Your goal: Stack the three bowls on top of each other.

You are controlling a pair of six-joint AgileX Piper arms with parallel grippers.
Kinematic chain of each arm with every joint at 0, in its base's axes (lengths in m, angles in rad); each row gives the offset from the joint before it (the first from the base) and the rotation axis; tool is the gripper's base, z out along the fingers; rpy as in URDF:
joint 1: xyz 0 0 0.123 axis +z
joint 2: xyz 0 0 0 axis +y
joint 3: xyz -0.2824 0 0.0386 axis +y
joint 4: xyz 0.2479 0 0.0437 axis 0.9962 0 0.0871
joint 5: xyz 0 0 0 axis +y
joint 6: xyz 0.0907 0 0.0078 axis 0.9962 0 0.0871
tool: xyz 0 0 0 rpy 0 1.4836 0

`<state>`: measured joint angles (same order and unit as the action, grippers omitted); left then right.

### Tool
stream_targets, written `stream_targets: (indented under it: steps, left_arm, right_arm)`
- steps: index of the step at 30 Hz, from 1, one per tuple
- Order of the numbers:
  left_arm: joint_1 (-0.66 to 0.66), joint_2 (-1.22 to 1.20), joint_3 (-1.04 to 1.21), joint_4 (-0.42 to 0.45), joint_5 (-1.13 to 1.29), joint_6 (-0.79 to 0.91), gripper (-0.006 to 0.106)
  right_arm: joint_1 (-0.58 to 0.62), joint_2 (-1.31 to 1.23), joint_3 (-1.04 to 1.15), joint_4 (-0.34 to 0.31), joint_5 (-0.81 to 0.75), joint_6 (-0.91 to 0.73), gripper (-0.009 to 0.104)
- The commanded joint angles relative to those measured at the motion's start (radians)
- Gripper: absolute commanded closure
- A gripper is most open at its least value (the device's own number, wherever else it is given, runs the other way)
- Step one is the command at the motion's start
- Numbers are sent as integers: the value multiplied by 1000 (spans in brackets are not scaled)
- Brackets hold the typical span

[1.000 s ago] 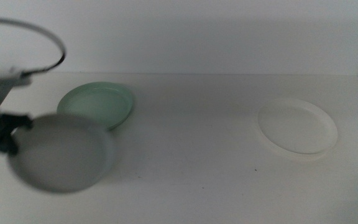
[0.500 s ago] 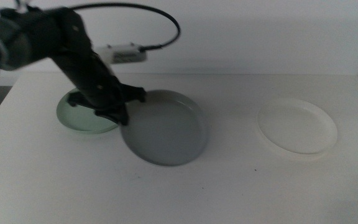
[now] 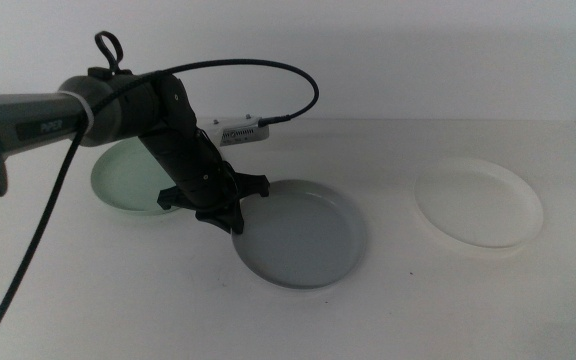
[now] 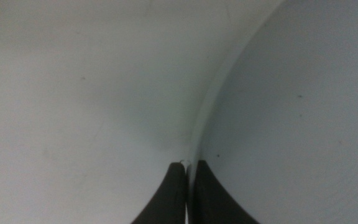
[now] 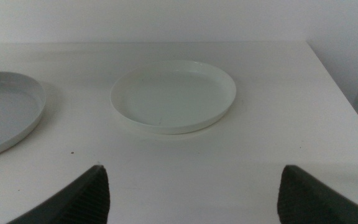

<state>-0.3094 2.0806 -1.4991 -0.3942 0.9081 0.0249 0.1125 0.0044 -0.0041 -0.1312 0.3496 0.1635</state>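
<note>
My left gripper (image 3: 230,220) pinches the grey bowl (image 3: 303,233) by its rim at mid-table, between the mint green bowl (image 3: 128,182) and the white bowl (image 3: 478,201). Next I need to let go of it here and move to the mint green bowl. My right gripper (image 5: 191,186) waits wide open.

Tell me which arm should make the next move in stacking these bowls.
Left. The left end effector is already shut on the grey bowl rim, between the mint green bowl and white bowl. The right end effector waits open, holding nothing.
</note>
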Motion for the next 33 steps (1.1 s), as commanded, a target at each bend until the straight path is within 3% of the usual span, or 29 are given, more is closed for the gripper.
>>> stream_targets:
  steps: [1,5,9,11,13,17,19,24,33]
  left_arm:
    - [-5,4,-9,-16,-5,4,98]
    - [-1,6,-12,-16,28,4,75]
    - [26,-11,-77,-10,199,34,25]
    - [52,-49,-126,14,257,34,6]
    - [75,-106,-158,75,247,0,7]
    - [146,-182,-194,287,212,-180,7]
    - [227,-165,-232,283,227,-151,7]
    - [394,-2,-379,152,254,8,7]
    - [424,238,-513,204,198,69,7]
  right_arm:
    - [-4,-4,4,-6,-6,-4,16]
    - [-4,-4,4,-6,-6,-4,16]
    - [-4,-4,4,-6,-6,-4,16]
    - [-4,-4,4,-6,-6,-4,16]
    - [-4,-4,4,-6,-6,-4,16]
    - [-4,-4,4,-6,-6,-4,16]
    - [-4,-4,4,-6,-6,-4,16]
    - [-4,-4,4,-6,-6,-4,16]
    - [-4,-4,4,-6,-6,-4,16]
